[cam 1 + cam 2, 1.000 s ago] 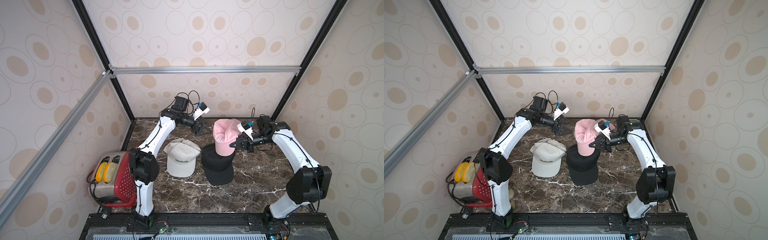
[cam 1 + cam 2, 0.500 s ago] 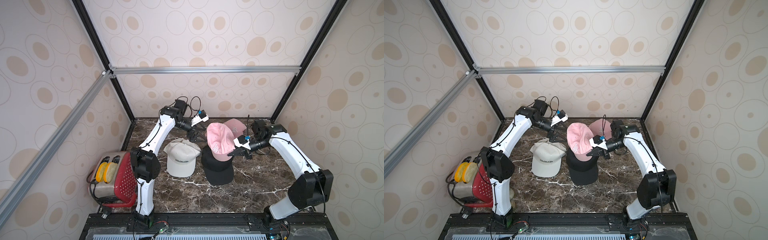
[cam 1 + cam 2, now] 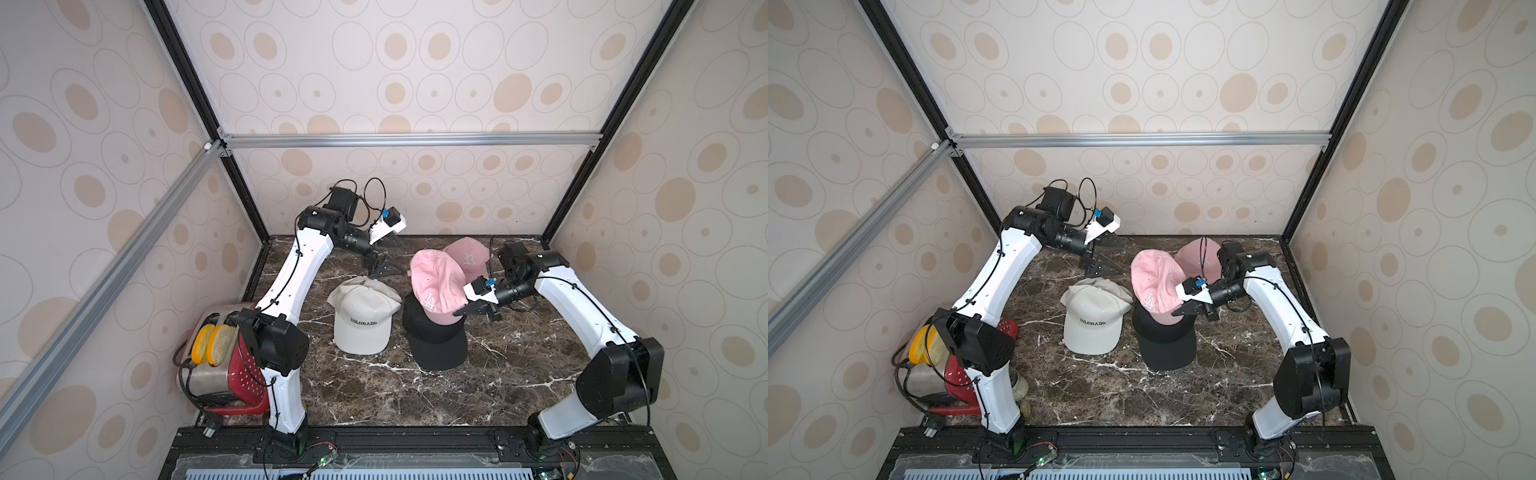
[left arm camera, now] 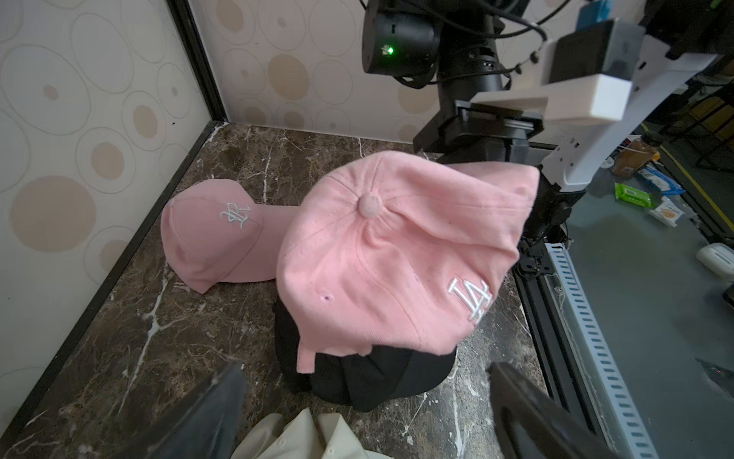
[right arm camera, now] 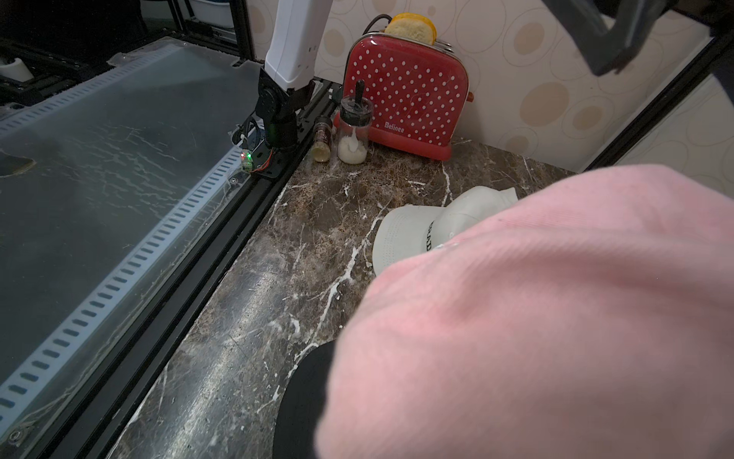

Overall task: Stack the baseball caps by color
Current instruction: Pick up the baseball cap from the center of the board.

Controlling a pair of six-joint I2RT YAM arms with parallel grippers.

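the pink cap with the la logo [image 3: 436,286] is up off the table [image 3: 374,395], tilted, its crown toward the back wall and its logo side hanging low over the pile of black caps [image 3: 436,345]; whether its lower edge touches them cannot be told. the right gripper [image 3: 465,311] is clamped on this cap at its right-hand edge, jaws together on the fabric, and the right wrist view is mostly filled by the pink cloth [image 5: 556,318]. just behind it, near the back right corner, the second pink cap [image 3: 467,255] lies on the table by itself, a white logo on its front, its brim hidden behind the lifted one in the left wrist view [image 4: 210,234]. the black caps sit right of the table's middle, brims toward the front. just beside them on the left is the pile of white caps [image 3: 361,320], the top one lettered colorado. behind the white caps the left gripper [image 3: 388,255] hangs above the table with its jaws wide apart, holding nothing. at the front left stands a red toaster [image 5: 405,99] with white dots and bread [image 5: 411,24] in its slots, a jar [image 5: 352,131] and a small bottle [image 5: 322,139] just beside it.
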